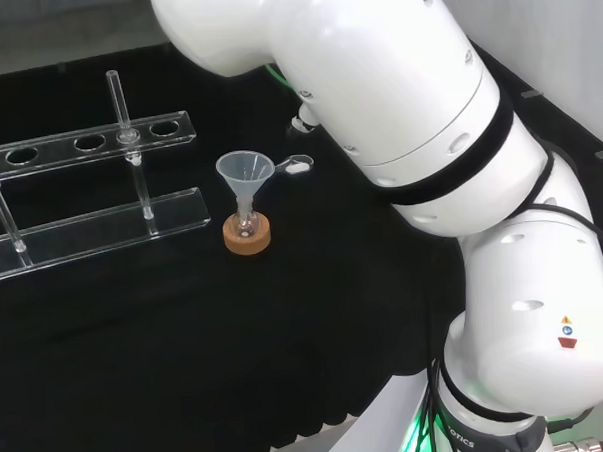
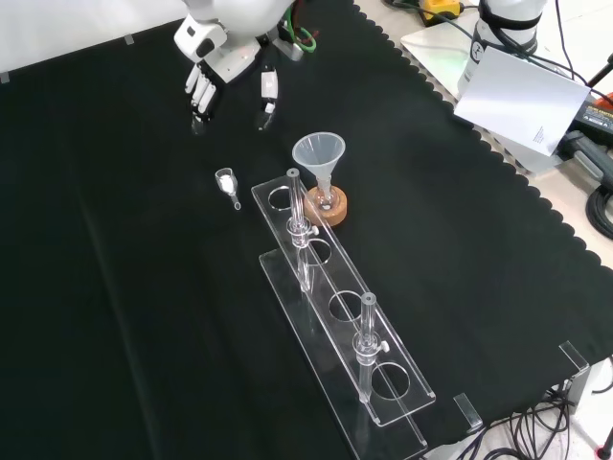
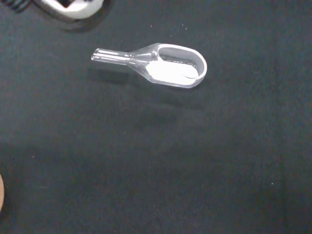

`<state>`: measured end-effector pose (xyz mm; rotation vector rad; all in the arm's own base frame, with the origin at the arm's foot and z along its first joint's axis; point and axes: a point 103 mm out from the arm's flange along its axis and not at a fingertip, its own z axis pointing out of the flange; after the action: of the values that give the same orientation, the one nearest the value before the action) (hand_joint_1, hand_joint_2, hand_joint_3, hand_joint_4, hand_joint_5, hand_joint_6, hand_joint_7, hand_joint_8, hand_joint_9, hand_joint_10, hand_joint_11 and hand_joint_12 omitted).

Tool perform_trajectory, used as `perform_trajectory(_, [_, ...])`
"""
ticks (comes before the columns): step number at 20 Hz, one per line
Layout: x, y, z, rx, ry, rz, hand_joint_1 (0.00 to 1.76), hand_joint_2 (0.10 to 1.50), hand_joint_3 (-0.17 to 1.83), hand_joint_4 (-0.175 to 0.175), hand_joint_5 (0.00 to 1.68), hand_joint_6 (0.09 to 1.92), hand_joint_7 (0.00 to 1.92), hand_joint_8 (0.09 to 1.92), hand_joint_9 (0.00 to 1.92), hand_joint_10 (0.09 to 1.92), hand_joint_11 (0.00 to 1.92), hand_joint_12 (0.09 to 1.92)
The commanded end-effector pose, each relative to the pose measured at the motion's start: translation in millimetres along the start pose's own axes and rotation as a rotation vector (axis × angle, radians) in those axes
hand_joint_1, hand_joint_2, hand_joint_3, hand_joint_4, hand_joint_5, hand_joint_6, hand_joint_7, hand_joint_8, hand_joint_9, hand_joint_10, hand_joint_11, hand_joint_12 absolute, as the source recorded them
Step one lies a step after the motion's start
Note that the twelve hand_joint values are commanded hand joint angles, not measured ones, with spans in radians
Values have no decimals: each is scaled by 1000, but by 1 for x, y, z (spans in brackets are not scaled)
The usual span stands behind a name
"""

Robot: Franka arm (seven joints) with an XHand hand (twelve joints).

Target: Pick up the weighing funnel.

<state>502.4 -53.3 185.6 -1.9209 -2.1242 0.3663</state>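
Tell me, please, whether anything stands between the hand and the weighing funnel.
Nothing visible does. In the front view the open hand hangs over bare cloth, and the weighing funnel lies nearer the camera with only cloth between them. The funnel and the rack stand off to the right.

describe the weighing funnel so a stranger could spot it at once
Find the long clear plastic rack on the black cloth, then the clear cone-shaped funnel on its cork ring at the rack's far end in the front view. Left of that lies the weighing funnel: a small clear scoop with a short stem, flat on the cloth, white material in its bowl.
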Motion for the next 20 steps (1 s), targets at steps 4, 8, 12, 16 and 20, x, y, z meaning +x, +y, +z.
perform_trajectory(4, [5,7,17,6,-19,3,833,691,432,-40,524,87,410,691,718,546,434,1307])
perform_trajectory(8, [6,8,29,16,-22,13,833,683,448,-39,534,87,411,691,716,544,421,1319])
perform_trajectory(12, [5,11,40,24,-22,30,833,680,455,-38,549,87,411,691,714,543,419,1320])
perform_trajectory(16, [8,12,44,30,-27,37,833,678,459,-37,562,87,412,691,713,542,418,1320])
perform_trajectory(20, [6,21,54,41,-24,35,833,676,463,-37,570,87,411,691,713,543,418,1320])
